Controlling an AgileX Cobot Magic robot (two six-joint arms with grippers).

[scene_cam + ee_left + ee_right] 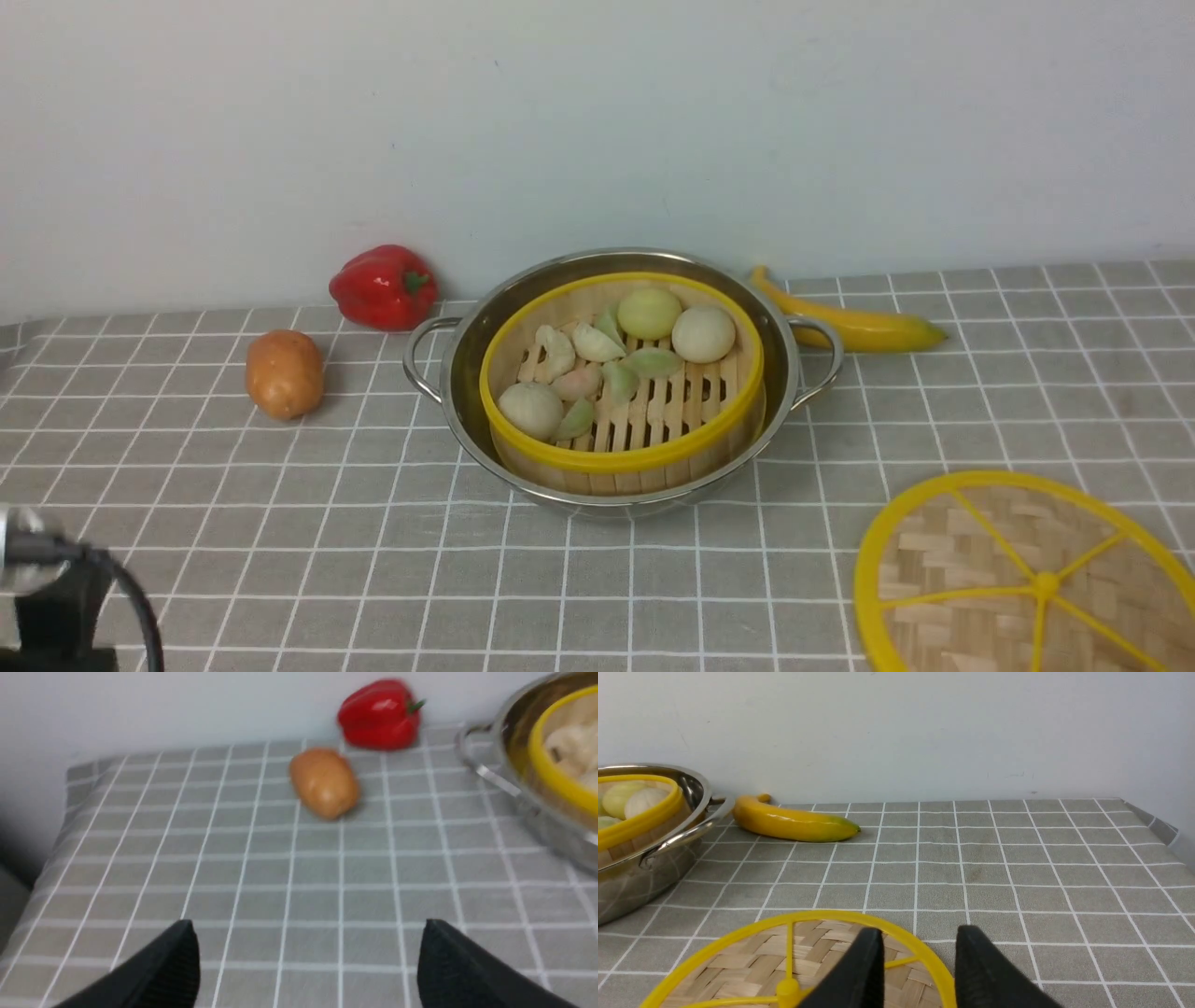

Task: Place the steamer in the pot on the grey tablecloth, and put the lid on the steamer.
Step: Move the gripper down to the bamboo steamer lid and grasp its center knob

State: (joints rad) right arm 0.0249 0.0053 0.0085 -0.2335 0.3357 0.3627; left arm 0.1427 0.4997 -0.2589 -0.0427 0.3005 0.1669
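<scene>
Steamer (621, 459) sits inside the pot (467, 373), mid-cloth on the grey tablecloth (373, 560), with buns and dumplings (649, 313) on its slats. The first half of the job looks done. Lid (980, 560) lies flat on the cloth at the near right, knob up, well apart from the pot.

Right tool (919, 928): jaws parted, nothing between them. In its wrist view the two fingers frame the lid's yellow rim, but I cannot tell whether they are down at rim height or above it. Left tool (307, 924): jaws wide, empty, over bare cloth on the left, with the potato (284, 373) and red pepper (383, 285) beyond it.

Step in hand, as I judge it: the left tool draws back while the right tool stays still.

Doing the lid well:
- The disc lies flush on soft cloth, so set the fingers squarely on the rim and keep fabric out of the pinch — a snagged cloth would drag the pot.
- An edge grip lets the far side droop; close firmly and lift slowly.
- Carry it high enough to clear the pot's flared rim and right handle. The banana (859, 327) lies behind that handle, off the likely path.
- Centre yellow ring over yellow ring before lowering — the taller buns may prop the lid.
- Let go only once it rests level.
</scene>
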